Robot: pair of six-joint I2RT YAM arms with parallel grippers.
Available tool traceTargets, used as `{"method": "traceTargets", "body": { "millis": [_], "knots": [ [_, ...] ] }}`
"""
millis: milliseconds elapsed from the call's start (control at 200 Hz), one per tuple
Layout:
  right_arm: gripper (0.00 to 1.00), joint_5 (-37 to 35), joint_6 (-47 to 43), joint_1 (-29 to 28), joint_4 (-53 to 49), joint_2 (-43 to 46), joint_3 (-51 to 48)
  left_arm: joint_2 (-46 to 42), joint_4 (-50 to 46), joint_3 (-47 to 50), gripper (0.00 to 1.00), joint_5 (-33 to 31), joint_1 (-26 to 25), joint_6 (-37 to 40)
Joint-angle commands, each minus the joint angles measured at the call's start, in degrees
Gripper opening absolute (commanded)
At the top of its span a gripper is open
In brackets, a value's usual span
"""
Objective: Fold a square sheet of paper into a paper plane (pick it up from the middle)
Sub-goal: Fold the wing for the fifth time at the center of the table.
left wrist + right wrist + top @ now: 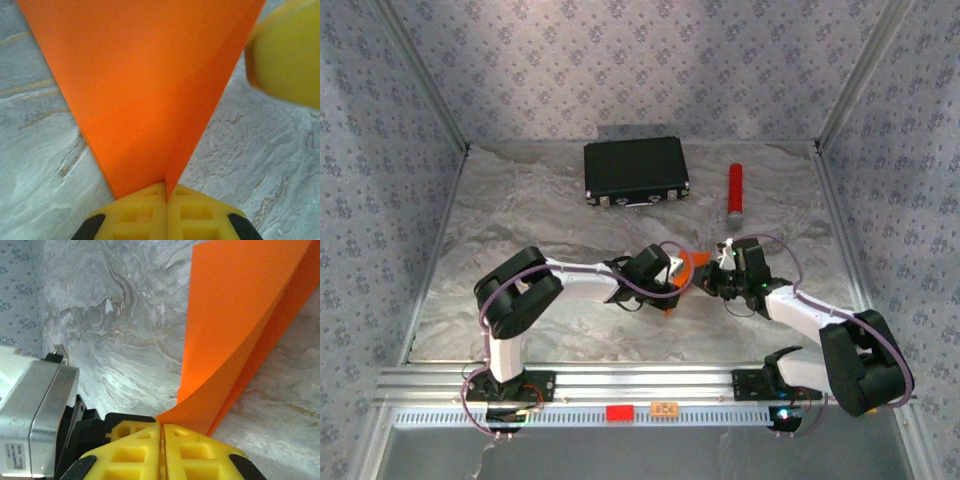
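**Hold Both Ends, Crease Without Tugging**

Top: paper (688,262) sits mid-surface (520,200), between the arms. Left wrist: left gripper (166,192) is clamped on its point. Right wrist: right gripper (161,427) pinches a curling edge; best keep layers aligned.

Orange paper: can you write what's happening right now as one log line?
paper: thin orange creased sheet | left gripper: shut on its point | right gripper: shut on its edge

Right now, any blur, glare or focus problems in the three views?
Top external: even light, sharp, mild sheen on the table. Left wrist: orange paper crisp, a yellow shape at upper right badly out of focus. Right wrist: paper bright with no glare, the pale housing at left soft.
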State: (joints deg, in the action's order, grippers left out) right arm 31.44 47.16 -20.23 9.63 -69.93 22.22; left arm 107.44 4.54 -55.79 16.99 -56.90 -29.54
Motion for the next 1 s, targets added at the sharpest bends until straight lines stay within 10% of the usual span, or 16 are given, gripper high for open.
{"method": "traceTargets", "body": {
  "millis": [0, 999],
  "knots": [
    [0.12, 2.8, -1.4, -0.2, 0.5, -0.5, -0.4, 3.2, -2.1, 0.3, 0.00, 3.4, 0.9, -1.5],
    [0.10, 4.5, -4.2, 2.8, 5.8, -12.2, 3.6, 8.3, 3.5, 0.2, 0.00, 17.8, 4.5, -5.5]
  ]
}}
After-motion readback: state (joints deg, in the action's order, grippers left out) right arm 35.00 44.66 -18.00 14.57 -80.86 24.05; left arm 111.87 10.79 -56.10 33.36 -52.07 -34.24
